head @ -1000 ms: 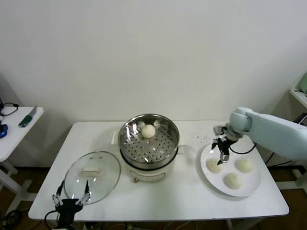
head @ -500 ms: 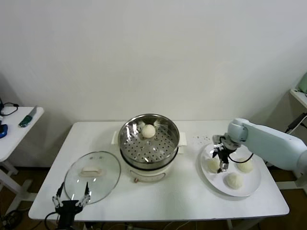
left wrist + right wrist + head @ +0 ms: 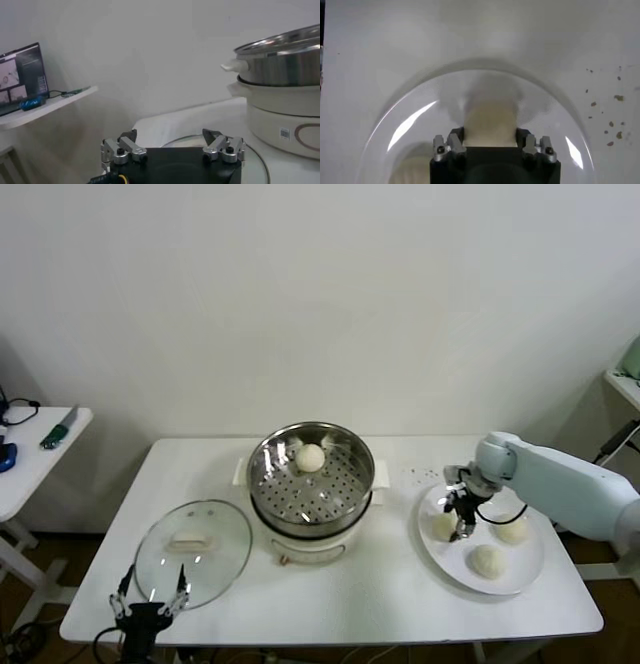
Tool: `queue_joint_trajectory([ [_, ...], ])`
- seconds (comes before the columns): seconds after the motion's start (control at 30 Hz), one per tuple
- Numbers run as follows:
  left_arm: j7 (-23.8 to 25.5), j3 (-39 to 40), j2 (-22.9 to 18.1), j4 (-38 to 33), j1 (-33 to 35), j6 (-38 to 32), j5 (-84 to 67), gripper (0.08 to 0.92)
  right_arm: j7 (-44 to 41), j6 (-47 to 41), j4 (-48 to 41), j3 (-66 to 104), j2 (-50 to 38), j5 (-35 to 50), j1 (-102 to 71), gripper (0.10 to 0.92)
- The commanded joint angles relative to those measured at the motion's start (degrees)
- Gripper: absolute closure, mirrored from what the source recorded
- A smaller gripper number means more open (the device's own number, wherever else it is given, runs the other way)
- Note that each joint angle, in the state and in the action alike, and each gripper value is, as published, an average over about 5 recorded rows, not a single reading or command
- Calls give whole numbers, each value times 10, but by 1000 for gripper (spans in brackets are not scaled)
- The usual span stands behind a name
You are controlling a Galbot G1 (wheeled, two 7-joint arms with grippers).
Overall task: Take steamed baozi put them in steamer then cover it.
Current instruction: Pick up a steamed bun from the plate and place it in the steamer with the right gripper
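Soft cream dough is sitting squeezed between the fingers of the right gripper (image 3: 459, 522), which is closing on a baozi (image 3: 490, 122) on the plate (image 3: 520, 574). It is probably light and easily dented, so holding its sides gently seems wisest. The left gripper (image 3: 148, 604) is waiting open by the cover (image 3: 192, 552).
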Motion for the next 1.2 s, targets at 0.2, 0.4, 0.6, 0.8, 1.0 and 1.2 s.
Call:
queue_joint_trajectory([
  [0.2,0,5,-1,-7,5,0,2,177,-8,0,30,-113,0,126,183,370],
  [0.4,1,11,-1,-15,7,1,4,177,-13,-1,29,-213,63,245,342,364],
  [0.6,2,15,-1,-21,17,2,11,177,-11,-18,0,-244,154,349,411,363],
  [0.8,14,23,1,-34,28,-14,12,177,-17,-21,-31,-254,267,393,421,364],
  [1.0,8,26,1,-44,28,-5,31,177,-5,-37,-37,-254,340,424,397,364],
  [1.2,7,24,2,-47,30,-6,34,177,6,-41,-35,-276,385,423,364,364],
])
